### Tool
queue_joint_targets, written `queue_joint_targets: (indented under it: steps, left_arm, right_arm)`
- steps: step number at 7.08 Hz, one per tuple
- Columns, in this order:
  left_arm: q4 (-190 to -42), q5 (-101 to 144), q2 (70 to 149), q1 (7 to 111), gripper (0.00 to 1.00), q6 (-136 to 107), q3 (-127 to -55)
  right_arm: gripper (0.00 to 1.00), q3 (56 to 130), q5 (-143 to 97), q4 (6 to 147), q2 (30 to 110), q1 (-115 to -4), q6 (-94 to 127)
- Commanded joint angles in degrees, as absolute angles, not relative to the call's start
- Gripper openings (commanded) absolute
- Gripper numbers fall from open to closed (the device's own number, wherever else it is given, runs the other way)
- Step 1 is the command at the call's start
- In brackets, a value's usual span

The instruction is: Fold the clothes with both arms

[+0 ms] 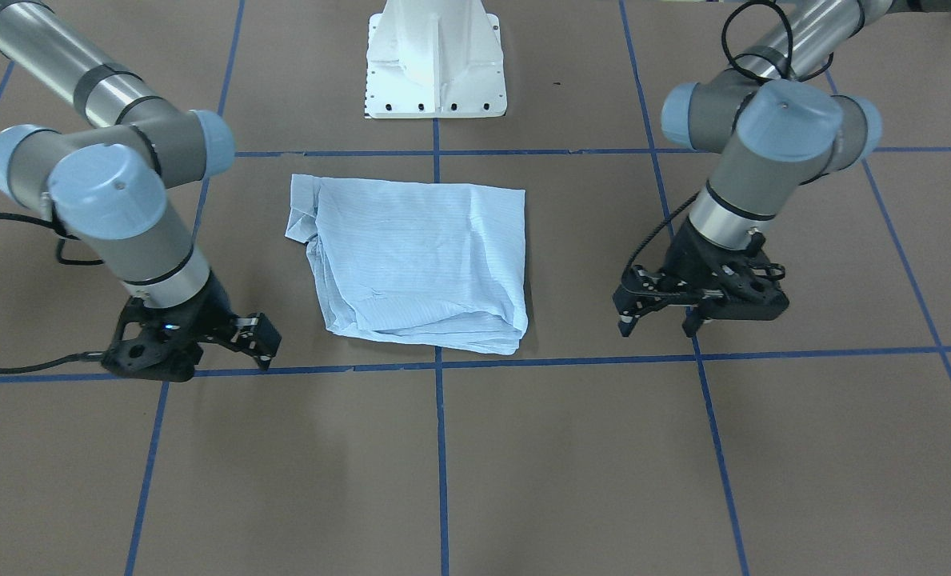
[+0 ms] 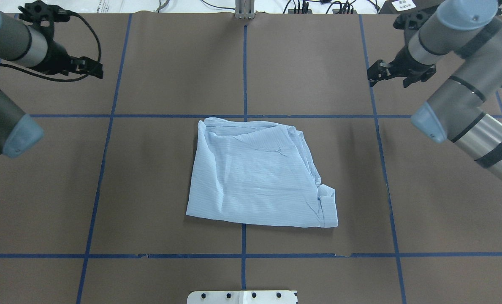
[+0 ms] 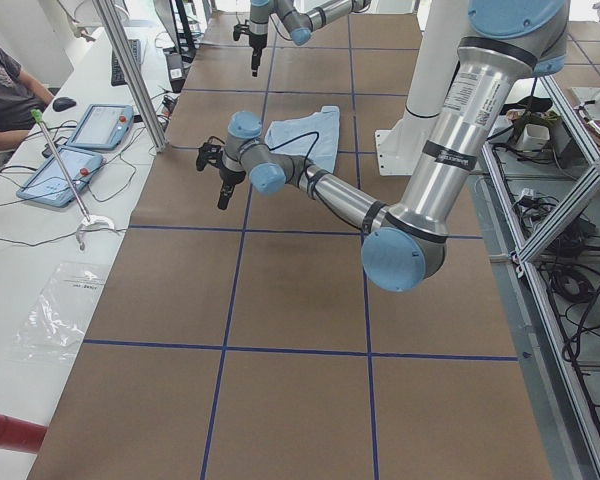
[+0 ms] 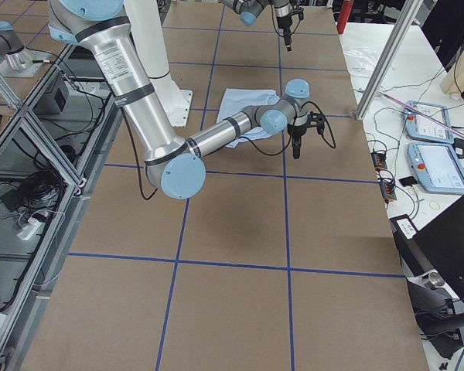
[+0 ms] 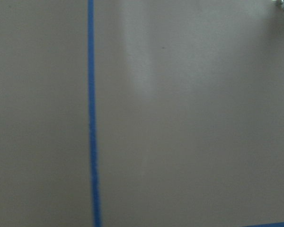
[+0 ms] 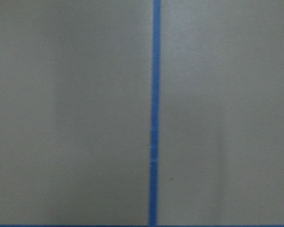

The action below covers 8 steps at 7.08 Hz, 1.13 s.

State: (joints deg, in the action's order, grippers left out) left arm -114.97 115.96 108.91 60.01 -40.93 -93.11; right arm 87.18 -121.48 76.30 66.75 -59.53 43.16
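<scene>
Brown table (image 1: 283,480) marked with blue tape lines (image 1: 441,464) carries a folded pale-blue shirt (image 1: 419,256) at its centre, roughly square with rumpled edges. Left gripper (image 1: 657,324) and right gripper (image 2: 388,83) hang well apart from its side edges, fingers spread wide, holding nothing.

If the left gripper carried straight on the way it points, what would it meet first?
Probably the bare brown table covering beside a blue tape line, not the shirt; depth is unclear.

The left gripper (image 1: 657,324) points down at a tilt, jaws spread wide and empty, its wrist folded just above it. The right gripper (image 2: 389,80) hangs nearly straight down, jaws apart, with the forearm sloping up behind.
</scene>
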Motion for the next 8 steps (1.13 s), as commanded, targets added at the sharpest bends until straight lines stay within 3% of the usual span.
queue_joint_targets:
  steps: [1, 3, 5, 8]
  left_arm:
    - [-115.0, 121.8, 102.4, 70.4, 1.0, -24.7, -93.1]
    - [-114.9, 130.8, 96.5, 80.5, 1.0, -8.4, -93.0]
    - [-115.7, 131.4, 89.9, 84.0, 1.0, -0.7, -93.3]
    - [-116.0, 126.2, 89.5, 84.8, 1.0, -0.5, -91.0]
  right_arm:
    - [1.0, 87.4, -127.7, 78.3, 73.9, -69.2, 23.5]
    - [1.0, 87.5, -132.4, 86.9, 76.6, -79.8, 2.5]
    - [1.0, 87.6, -132.6, 98.1, 78.4, -87.9, -16.6]
    - [1.0, 88.0, -131.7, 97.7, 80.6, -88.1, -17.7]
